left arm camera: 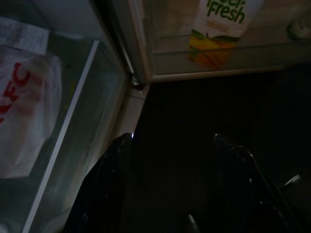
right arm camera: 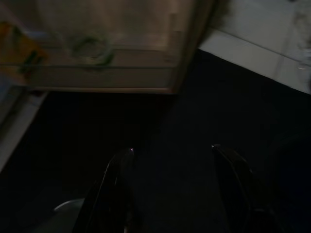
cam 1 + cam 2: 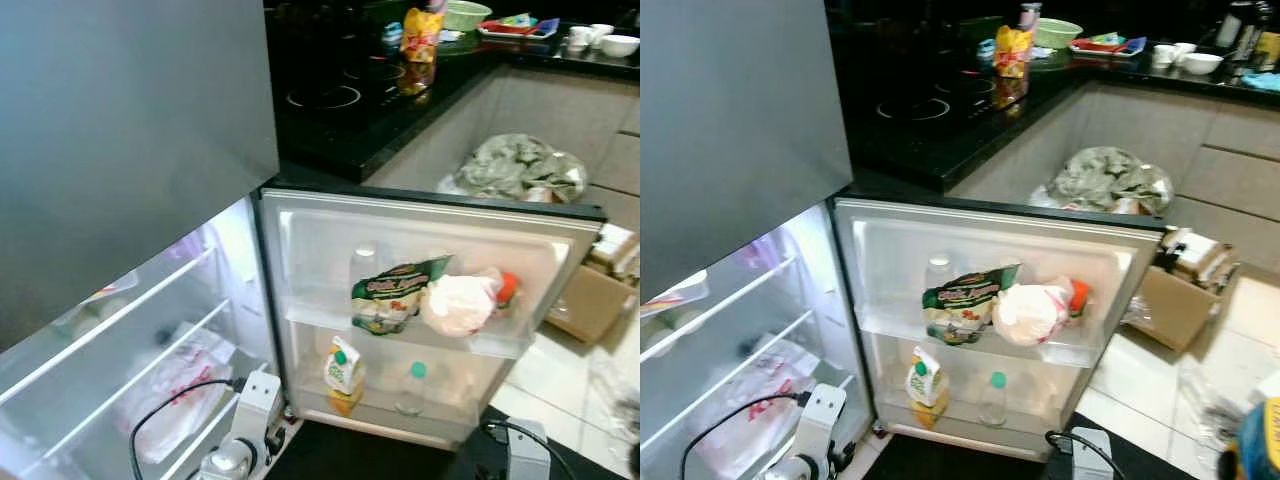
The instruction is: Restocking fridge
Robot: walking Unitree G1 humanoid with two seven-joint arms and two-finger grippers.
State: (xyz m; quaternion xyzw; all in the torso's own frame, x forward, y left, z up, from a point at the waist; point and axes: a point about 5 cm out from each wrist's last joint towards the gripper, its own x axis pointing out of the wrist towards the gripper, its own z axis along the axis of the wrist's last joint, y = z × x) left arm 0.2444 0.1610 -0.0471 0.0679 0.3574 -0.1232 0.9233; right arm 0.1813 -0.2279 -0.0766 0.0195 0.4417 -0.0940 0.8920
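Observation:
The fridge's lower door (image 3: 300, 230) stands swung wide open. Its upper door shelf holds a green snack bag (image 3: 392, 295), a white plastic bag (image 3: 457, 303) and a clear bottle (image 3: 362, 262). The lower door shelf holds a juice carton (image 3: 343, 372), also the juice carton (image 1: 218, 29) in the left wrist view, and a green-capped bottle (image 3: 412, 388). Inside, a white KFC bag (image 3: 175, 395) lies on a glass shelf. My left gripper (image 1: 173, 138) hangs open and empty over the dark mat by the fridge's foot. My right gripper (image 2: 172, 148) is open and empty below the door.
The grey upper fridge door (image 3: 120, 130) fills the left. Behind the door is a black counter (image 3: 340, 130) with a hob, a yellow snack bag (image 3: 420, 35) and dishes. A cardboard box (image 3: 590, 300) and a crumpled bag (image 3: 520, 168) sit on the tiled floor at right.

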